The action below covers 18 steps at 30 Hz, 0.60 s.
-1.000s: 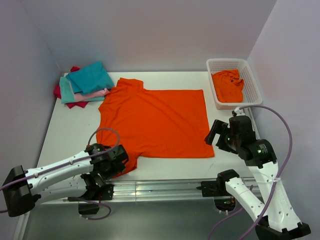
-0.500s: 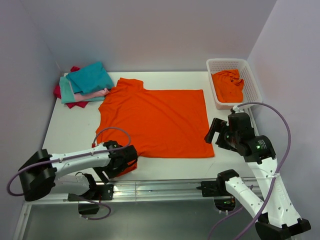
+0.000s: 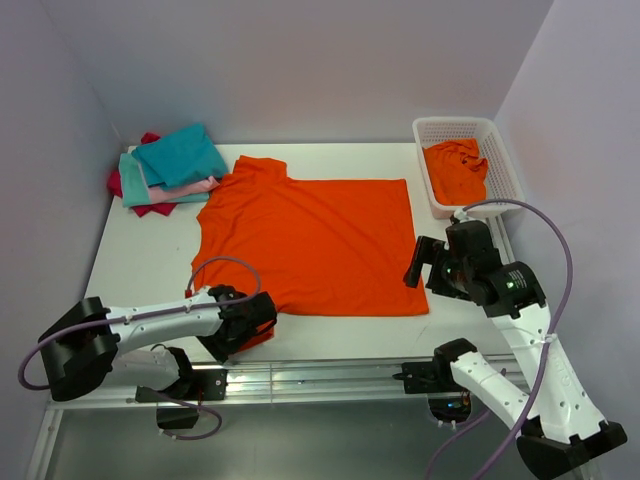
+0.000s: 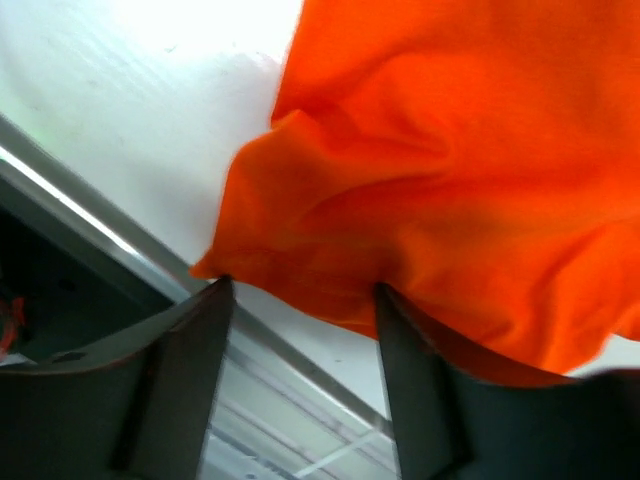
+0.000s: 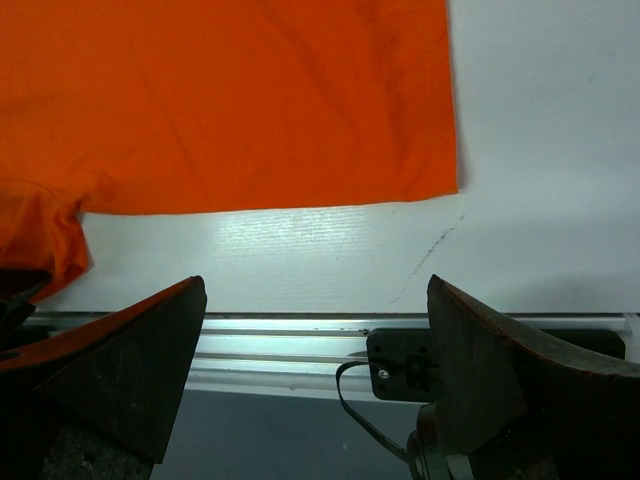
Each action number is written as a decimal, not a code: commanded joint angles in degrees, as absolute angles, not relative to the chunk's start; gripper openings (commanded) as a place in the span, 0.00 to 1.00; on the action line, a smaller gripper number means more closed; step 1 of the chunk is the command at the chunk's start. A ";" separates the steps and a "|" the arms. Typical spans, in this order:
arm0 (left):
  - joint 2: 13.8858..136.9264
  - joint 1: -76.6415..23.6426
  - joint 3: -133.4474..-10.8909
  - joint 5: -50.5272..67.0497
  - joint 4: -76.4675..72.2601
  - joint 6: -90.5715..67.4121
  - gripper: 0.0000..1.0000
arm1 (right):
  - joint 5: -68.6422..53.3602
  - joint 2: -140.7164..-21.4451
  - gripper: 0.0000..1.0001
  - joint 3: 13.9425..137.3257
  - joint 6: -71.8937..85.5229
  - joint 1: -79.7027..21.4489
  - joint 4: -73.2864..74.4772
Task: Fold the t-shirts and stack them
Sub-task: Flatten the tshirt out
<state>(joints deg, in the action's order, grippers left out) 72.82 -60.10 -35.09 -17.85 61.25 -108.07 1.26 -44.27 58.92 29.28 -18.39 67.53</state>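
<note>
The orange t-shirt [image 3: 310, 240] is lying spread flat on the table [image 3: 140, 262], and the left gripper [image 4: 300, 290] is straddling its bunched near sleeve; gripping or just bracketing, I can't tell. Meanwhile the right gripper [image 5: 318, 290] is hovering wide open beside the shirt's near right corner.

It was a robotics lab cell: bare walls [image 3: 300, 60] boxed a white table [image 3: 135, 265], and robot arms [image 3: 150, 318] stood on an aluminium rail [image 3: 320, 373].

Left arm's elbow swings inward. The left gripper [image 3: 252, 324] now sits over the near sleeve of the spread orange t-shirt [image 3: 320, 240], jaws narrowing. The right gripper [image 3: 417, 262] stays hovering beside the shirt's hem corner.
</note>
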 commanded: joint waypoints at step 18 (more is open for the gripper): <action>71.81 -58.54 -41.38 -22.41 61.34 -99.16 0.15 | 2.38 -53.78 0.98 51.97 37.16 -19.51 60.12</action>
